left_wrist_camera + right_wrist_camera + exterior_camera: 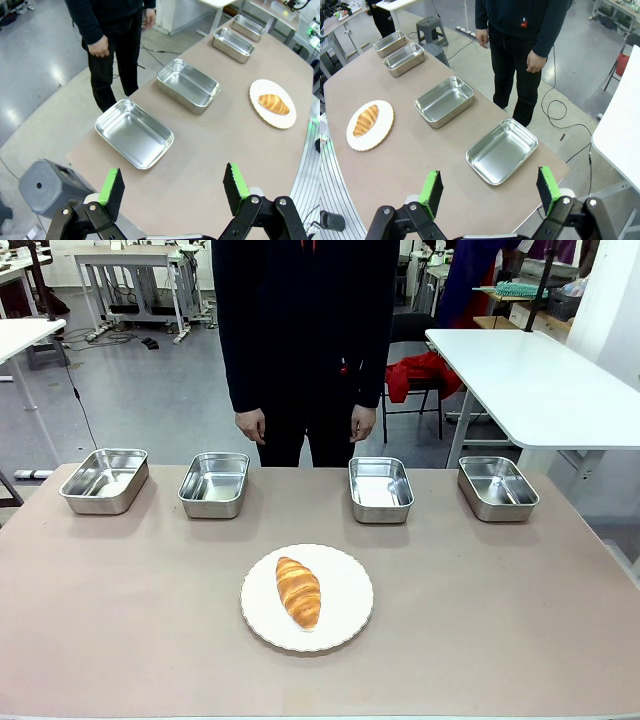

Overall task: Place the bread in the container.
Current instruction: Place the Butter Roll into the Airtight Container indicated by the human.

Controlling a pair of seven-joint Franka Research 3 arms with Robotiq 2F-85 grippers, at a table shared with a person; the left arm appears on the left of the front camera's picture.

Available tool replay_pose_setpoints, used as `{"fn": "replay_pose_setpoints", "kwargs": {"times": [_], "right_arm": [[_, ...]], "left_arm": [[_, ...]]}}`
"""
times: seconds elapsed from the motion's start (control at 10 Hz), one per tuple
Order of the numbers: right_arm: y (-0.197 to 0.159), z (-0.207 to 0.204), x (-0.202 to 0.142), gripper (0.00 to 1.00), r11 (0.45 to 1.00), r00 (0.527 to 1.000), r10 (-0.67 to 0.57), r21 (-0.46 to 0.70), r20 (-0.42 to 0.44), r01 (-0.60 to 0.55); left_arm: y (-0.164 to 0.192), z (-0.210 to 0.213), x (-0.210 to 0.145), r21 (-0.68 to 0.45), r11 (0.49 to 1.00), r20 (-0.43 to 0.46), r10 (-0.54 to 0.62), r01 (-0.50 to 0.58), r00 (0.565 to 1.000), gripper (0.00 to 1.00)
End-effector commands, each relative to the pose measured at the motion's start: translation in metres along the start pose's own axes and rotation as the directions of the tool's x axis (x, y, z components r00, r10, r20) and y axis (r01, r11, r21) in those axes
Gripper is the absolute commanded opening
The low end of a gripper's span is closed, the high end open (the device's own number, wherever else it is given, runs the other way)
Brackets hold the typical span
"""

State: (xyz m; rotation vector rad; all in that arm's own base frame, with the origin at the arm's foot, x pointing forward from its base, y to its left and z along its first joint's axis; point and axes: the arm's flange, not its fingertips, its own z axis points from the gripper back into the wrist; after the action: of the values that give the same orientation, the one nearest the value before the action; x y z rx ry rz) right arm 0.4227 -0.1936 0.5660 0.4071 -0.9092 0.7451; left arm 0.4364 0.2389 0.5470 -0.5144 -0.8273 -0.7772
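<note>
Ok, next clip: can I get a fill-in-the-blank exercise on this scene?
The bread lies on a white ____.
____ steel pans stand in a row, all empty.
The left gripper and right gripper are both ____.
Missing: plate; four; open.

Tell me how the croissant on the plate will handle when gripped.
The croissant looks puffy, so probably light and easily crushed. Its glossy ridged crust may slip or flake. Lying flat on the white plate, it seems unlikely to roll.
</note>
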Motion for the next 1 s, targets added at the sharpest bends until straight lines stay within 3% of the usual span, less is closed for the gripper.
{"fn": "replay_pose_setpoints", "kwargs": {"times": [0.0,0.9], "right_arm": [[0.0003,0.0005,0.0006,0.98,1.0,1.0,0.001,-0.001,0.002,-0.001],[0.0003,0.0005,0.0006,0.98,1.0,1.0,0.001,-0.001,0.002,-0.001]], "left_arm": [[-0.0007,0.0016,-0.0002,0.0,1.0,0.002,-0.006,0.006,1.0,1.0],[-0.0007,0.0016,-0.0002,0.0,1.0,0.002,-0.006,0.006,1.0,1.0]]}}
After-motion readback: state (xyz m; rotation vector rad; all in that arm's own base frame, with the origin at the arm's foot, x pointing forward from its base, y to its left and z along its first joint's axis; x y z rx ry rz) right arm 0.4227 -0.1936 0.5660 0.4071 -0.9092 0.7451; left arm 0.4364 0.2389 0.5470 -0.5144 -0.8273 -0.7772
